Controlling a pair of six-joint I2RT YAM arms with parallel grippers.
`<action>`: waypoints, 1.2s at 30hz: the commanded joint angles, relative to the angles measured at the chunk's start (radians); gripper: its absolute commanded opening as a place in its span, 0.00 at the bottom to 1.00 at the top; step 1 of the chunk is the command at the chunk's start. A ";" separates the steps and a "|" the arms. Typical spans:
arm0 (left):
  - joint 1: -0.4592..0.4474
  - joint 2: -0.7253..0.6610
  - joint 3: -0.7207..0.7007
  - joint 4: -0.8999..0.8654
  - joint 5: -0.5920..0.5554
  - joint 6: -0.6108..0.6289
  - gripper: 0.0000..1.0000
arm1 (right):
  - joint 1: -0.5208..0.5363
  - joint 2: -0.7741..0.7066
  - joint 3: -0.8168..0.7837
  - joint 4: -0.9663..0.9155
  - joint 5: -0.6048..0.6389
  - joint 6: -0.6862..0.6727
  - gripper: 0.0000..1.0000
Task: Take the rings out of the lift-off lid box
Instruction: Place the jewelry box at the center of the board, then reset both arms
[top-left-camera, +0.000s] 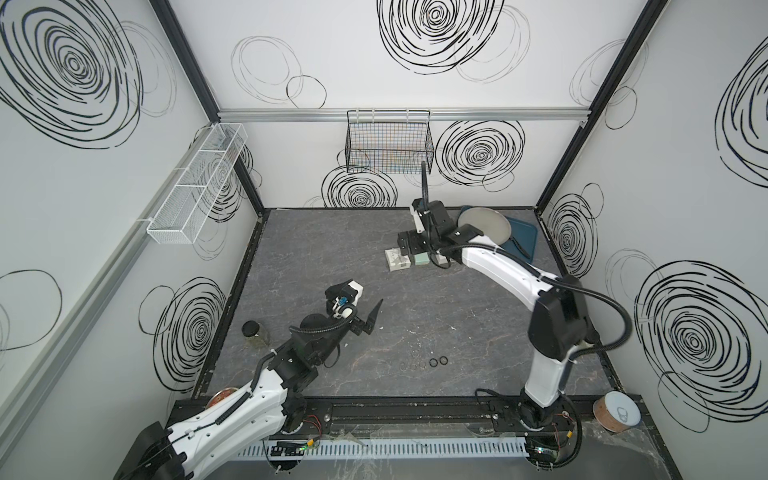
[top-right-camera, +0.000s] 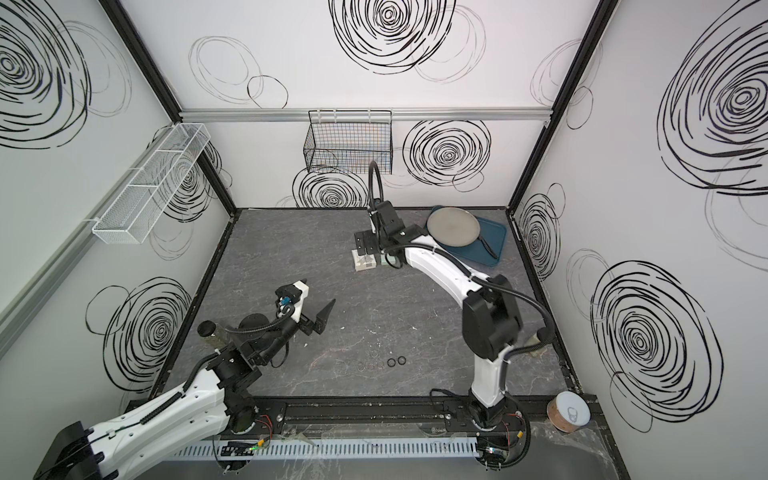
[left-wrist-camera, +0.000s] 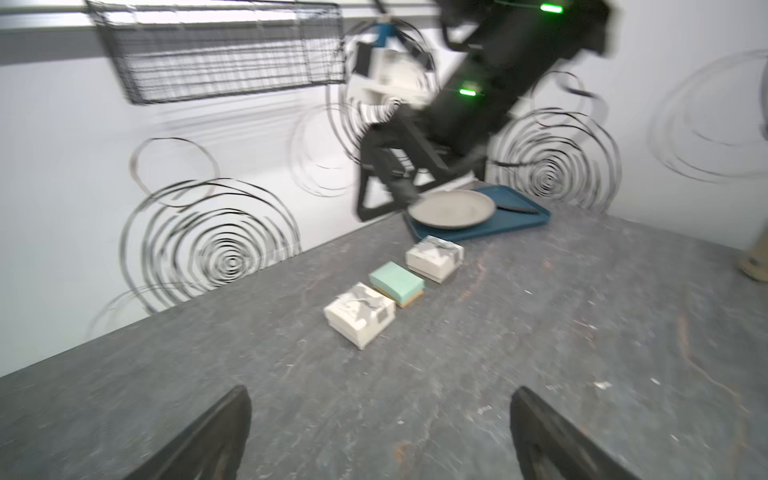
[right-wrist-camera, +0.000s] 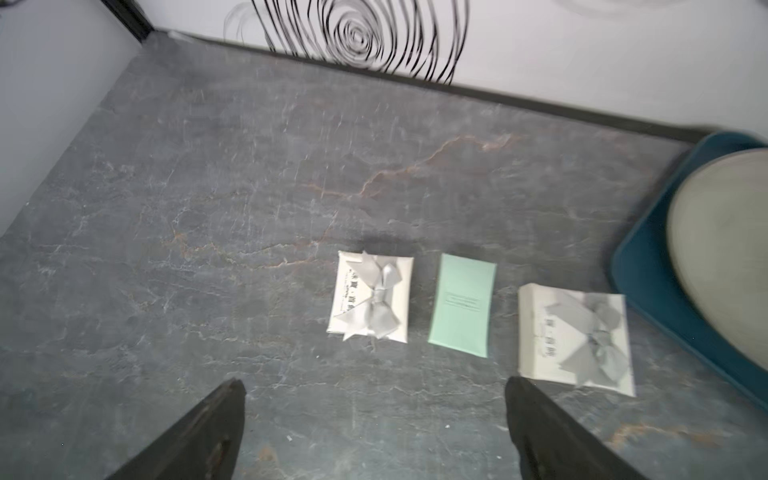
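Down in both top views, the rings (top-left-camera: 423, 364) (top-right-camera: 380, 364) lie loose in a short row on the worktop (top-left-camera: 457, 311) near its front edge, well apart from the boxes (top-left-camera: 397, 261) at the back.

In the left wrist view, the left pincer (left-wrist-camera: 380, 390) stands wide apart, empty.

In the right wrist view, the right pincer (right-wrist-camera: 374, 382) gapes empty too. Ahead of it sit two white bowed boxes with the mint box (right-wrist-camera: 461, 305) between them, all closed.

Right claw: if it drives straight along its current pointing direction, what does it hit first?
Probably the white bow-topped box farther from the blue tray, nearly centred ahead of the open right claw; the mint-green box lies just off that line. Depth is unclear: it might touch bare tabletop first.
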 joint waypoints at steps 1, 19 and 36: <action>0.101 0.017 0.029 0.086 -0.135 -0.073 0.99 | -0.021 -0.217 -0.317 0.380 0.103 -0.092 1.00; 0.420 0.337 -0.081 0.476 -0.129 -0.033 1.00 | -0.487 -0.774 -1.259 1.065 0.189 -0.170 1.00; 0.630 0.766 -0.056 0.791 0.132 -0.102 1.00 | -0.645 -0.245 -1.127 1.297 0.006 -0.148 1.00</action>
